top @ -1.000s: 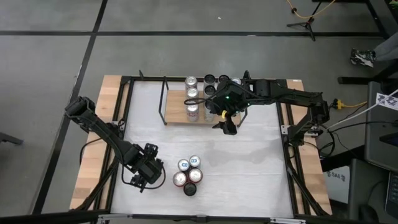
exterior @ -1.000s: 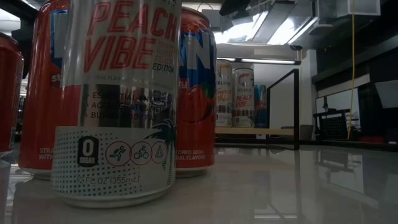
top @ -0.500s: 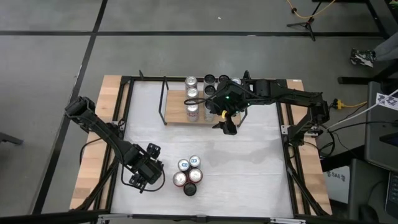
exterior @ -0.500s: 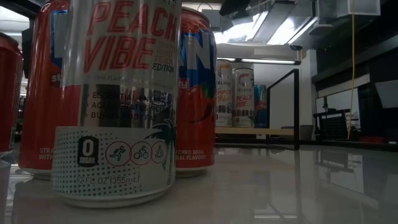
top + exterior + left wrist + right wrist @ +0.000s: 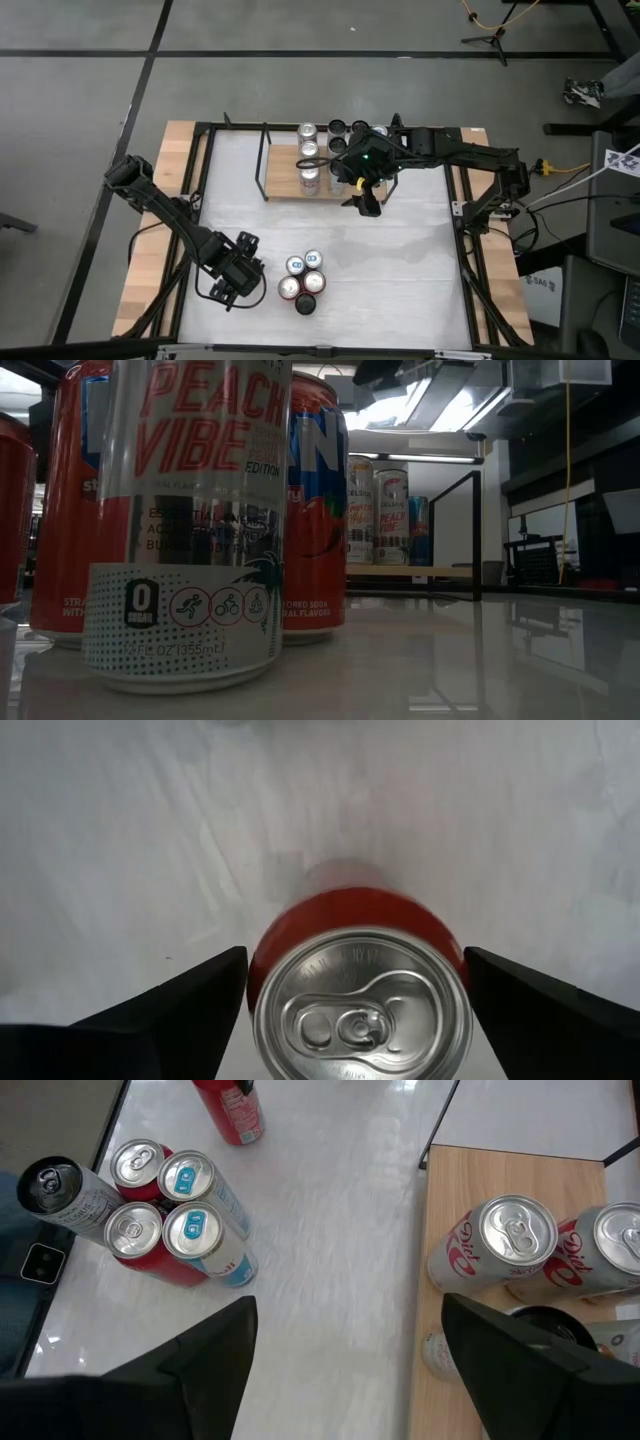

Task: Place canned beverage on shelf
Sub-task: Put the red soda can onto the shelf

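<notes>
Left wrist view | my left gripper (image 5: 355, 995) straddles the red can (image 5: 357, 982) on the surface, fingers wide, not gripping | right gripper (image 5: 366, 200) spread, empty, by the shelf (image 5: 285, 182) | risk: off-centre closing tips the can into neighbouring cans (image 5: 305, 265).
</notes>
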{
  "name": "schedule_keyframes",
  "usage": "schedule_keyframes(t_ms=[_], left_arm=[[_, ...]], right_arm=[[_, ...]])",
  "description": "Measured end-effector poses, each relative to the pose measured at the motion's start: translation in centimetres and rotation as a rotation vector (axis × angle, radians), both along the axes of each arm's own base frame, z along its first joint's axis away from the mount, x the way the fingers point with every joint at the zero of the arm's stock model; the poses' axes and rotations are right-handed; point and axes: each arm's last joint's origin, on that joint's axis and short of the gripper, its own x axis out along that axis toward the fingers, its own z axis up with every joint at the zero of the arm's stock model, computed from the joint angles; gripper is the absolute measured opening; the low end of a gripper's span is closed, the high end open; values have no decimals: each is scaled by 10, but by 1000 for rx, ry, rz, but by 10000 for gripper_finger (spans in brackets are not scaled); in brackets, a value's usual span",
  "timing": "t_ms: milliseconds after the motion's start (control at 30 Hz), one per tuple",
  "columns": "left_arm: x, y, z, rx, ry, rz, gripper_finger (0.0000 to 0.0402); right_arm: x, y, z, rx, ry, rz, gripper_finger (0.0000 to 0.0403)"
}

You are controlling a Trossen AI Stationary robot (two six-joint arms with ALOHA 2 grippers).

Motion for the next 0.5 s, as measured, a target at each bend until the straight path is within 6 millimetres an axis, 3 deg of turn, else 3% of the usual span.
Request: schedule_keyframes(t_ms=[300, 500], left_arm=[[0, 0, 0, -7, 3, 37, 341], [2, 3, 0, -11, 5, 48, 307]], right_arm=[[0, 0, 0, 0, 0, 0, 312], [0, 0, 0, 0, 0, 0, 312]])
